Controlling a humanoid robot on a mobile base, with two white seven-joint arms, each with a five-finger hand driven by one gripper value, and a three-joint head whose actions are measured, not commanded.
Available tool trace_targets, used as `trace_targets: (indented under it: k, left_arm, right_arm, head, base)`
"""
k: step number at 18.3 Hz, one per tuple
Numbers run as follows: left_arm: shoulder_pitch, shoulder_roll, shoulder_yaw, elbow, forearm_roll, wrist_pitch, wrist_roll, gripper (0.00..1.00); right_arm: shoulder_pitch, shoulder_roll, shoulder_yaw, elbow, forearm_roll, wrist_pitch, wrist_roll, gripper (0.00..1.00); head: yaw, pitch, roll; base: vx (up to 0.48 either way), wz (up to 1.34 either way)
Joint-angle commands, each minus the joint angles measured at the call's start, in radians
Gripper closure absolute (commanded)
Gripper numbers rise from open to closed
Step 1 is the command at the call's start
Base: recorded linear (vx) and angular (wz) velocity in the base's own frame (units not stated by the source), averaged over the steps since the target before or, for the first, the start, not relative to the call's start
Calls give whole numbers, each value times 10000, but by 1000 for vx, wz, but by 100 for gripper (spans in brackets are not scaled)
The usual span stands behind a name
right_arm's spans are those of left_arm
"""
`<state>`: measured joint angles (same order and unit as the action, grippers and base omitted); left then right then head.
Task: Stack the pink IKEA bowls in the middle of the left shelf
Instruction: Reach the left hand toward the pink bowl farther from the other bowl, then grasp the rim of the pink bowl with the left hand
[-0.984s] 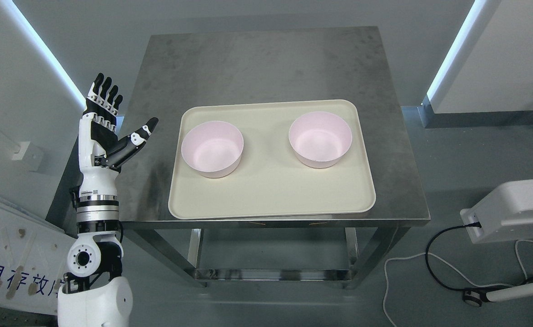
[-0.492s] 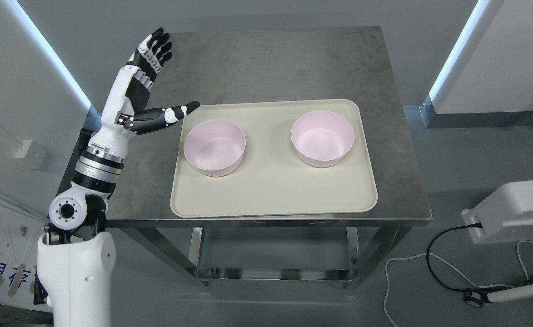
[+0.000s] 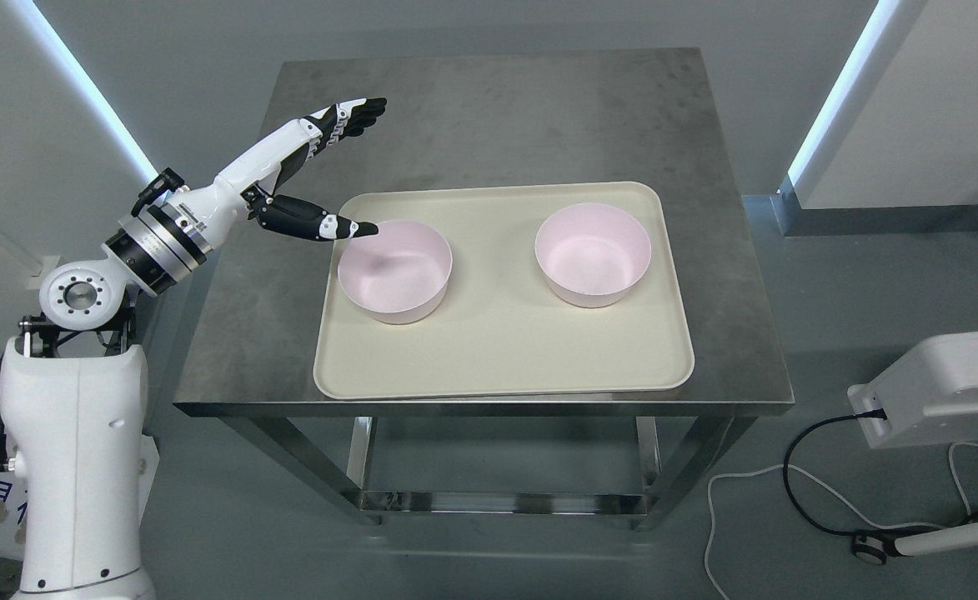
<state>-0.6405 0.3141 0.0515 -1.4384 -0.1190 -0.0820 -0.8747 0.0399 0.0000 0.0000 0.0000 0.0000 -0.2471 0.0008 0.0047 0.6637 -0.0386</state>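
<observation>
Two pink bowls stand upright on a cream tray on a steel table. The left bowl sits at the tray's left half, the right bowl at its right half, well apart. My left hand reaches in from the left, open, with fingers stretched out over the table behind the tray. Its thumb points at the left bowl's far-left rim, its tip at or just above that rim. The hand holds nothing. The right arm does not show.
The tray fills most of the table's front half; bare steel lies behind it. A white device with cables stands on the floor at the right. Light strips run up the walls on both sides.
My left arm has swung to the right, from beside the table's left edge to over the table, bringing the thumb to the left bowl's rim. The bowls have not moved.
</observation>
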Motion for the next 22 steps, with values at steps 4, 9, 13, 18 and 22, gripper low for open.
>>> trace_targets:
  k: [4, 9, 13, 18, 22]
  left_arm:
    - [-758, 21, -1497, 1713, -574, 1280, -380, 12]
    - [-774, -702, -1573, 1683, -604, 1296, -641, 20]
    - [-667, -594, -1696, 1759, -635, 1219, -626, 31]
    - [-682, -533, -1635, 1820, -666, 838, -580, 46]
    - [-651, -533, -1605, 2050, -1032, -68, -580, 58]
  right_arm:
    - [0, -175, -46, -175, -16, 1, -8, 0]
    - [0, -175, -46, -175, -16, 1, -8, 0]
    - [0, -175, -46, -175, -16, 1, -8, 0]
    - [0, -175, -46, -175, -16, 1, -8, 0]
    - [0, -175, -46, -175, -16, 1, -8, 0]
  head:
    - [0, 0, 0]
    - [0, 0, 0]
    - [0, 0, 0]
    - [0, 0, 0]
    - [0, 0, 0]
  base:
    - [0, 0]
    - [0, 0]
    - [0, 0]
    - [0, 0]
    - [0, 0]
